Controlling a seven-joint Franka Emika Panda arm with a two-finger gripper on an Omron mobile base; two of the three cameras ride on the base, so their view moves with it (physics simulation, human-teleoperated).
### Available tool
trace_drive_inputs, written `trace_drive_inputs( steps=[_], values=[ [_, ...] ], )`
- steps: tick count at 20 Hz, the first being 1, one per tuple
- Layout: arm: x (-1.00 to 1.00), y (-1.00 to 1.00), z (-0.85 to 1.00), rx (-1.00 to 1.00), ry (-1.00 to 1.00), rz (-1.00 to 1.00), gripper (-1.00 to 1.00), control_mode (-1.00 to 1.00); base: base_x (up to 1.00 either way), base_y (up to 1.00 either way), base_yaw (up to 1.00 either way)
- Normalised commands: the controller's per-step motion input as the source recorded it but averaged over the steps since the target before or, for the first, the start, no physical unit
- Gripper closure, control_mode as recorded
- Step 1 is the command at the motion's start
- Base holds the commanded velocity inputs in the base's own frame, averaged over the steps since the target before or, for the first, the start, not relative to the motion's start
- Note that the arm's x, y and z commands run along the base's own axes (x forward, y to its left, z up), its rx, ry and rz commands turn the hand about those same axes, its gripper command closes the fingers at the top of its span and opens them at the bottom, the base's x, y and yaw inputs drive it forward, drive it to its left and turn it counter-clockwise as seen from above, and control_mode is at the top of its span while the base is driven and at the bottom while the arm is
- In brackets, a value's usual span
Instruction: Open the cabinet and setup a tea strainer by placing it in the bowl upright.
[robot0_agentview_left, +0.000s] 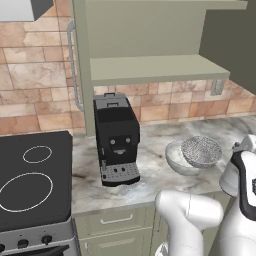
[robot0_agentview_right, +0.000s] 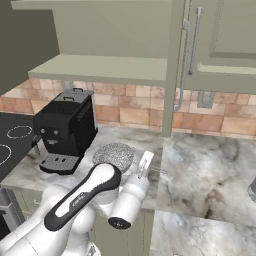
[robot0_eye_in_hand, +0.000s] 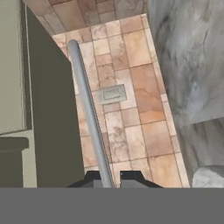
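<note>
**Strainer over bowl, pincer on strainer handle**

The tea strainer (robot0_agentview_left: 201, 151) is held over the bowl (robot0_agentview_left: 174, 157) on the marble table (robot0_agentview_left: 150, 172), just right of the black coffee machine (robot0_agentview_left: 116, 138). Above, the cabinet (robot0_agentview_left: 150, 45) stands open, its shelf (robot0_agentview_left: 157, 68) bare. In the hand view, the pincer (robot0_eye_in_hand: 107, 177) is clamped on the strainer's silver handle (robot0_eye_in_hand: 89, 109), before the tiled wall (robot0_eye_in_hand: 127, 113).
</note>
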Motion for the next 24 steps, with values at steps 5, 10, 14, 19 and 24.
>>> trace_drive_inputs(
  steps=[5,10,14,19,24],
  values=[
    [0.0,0.2,0.0,0.0,0.0,0.0,1.0,-1.0,0.0,0.0,0.0],
    [0.07,0.05,-0.03,0.0,0.02,0.0,1.0,-1.0,0.0,0.0,0.0],
    [0.21,0.03,-0.03,0.0,0.09,0.0,1.0,-1.0,0.0,0.0,0.0],
    [0.28,0.0,-0.02,0.0,0.06,0.0,1.0,-1.0,0.0,0.0,0.0],
    [0.22,0.0,-0.05,0.0,0.0,0.0,1.0,-1.0,0.0,0.0,0.0]
  ],
)
